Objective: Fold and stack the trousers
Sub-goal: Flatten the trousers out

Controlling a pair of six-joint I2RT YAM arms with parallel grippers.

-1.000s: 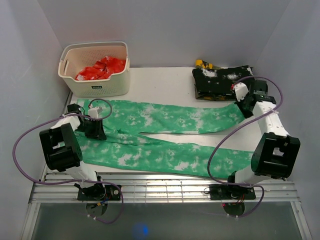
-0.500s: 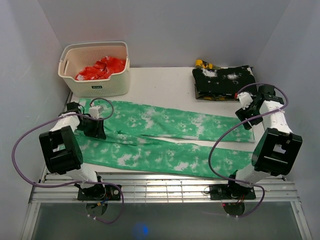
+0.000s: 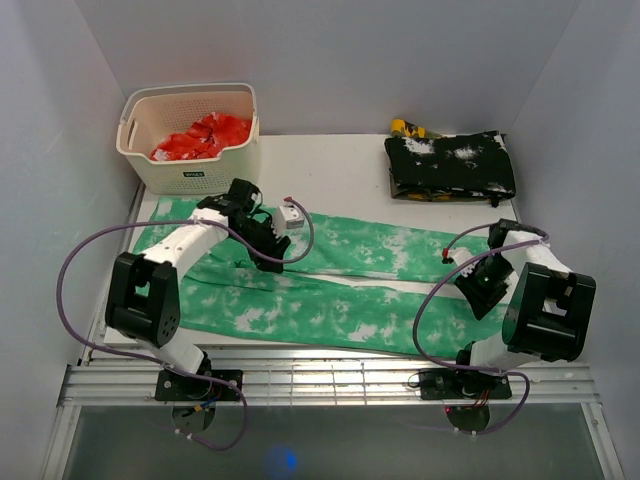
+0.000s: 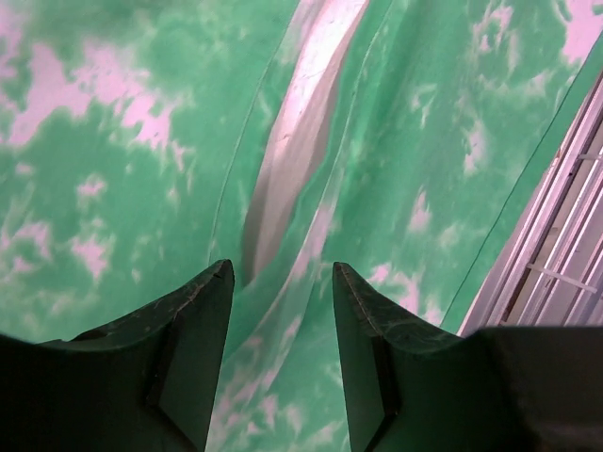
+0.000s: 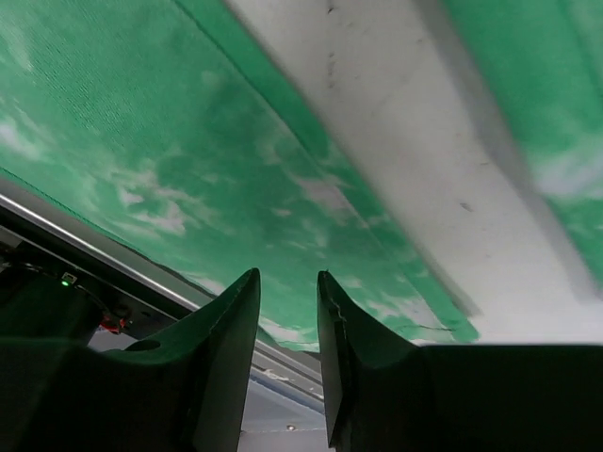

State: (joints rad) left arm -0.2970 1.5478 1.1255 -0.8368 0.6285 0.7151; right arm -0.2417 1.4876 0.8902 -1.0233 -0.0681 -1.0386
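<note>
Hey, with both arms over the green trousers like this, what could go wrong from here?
The left gripper, jaws open where the legs of the trousers split, might catch only one leg. The right gripper hangs open by the near leg's hem at the table edge; cloth could slip off there.

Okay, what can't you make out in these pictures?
Top view: the right arm covers both leg ends of the trousers.
Top view: a yellow object sits mostly hidden behind the black garment; unidentifiable.
Top view: the basket label is too small to read.
Right wrist view: the upper right cloth is blurred.
</note>
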